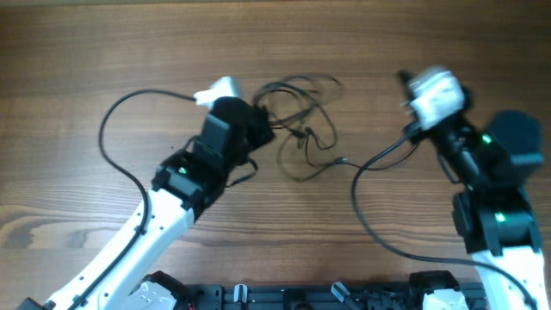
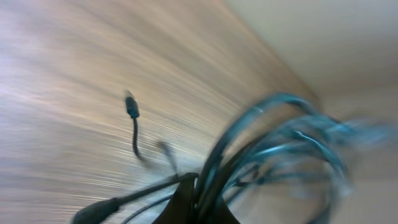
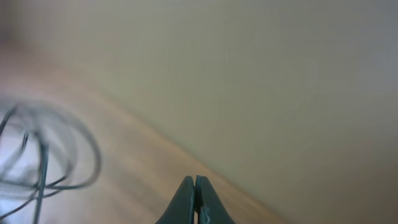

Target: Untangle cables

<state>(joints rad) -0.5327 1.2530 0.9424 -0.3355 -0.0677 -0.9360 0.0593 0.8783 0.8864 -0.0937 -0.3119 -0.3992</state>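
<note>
While the overhead view is leaving both grips unclear, wrist views are showing the left gripper (image 2: 194, 202) clenching thin black looped cables (image 2: 273, 143) above the brown wooden table (image 1: 86, 52), the right gripper (image 3: 195, 199) pressing together, empty.

The left gripper (image 2: 194, 193), over the middle of the tabletop (image 1: 86, 52), squeezes the cables (image 2: 211, 173) in its jaws. The right gripper (image 3: 195, 188) has its jaws pressed together.
</note>
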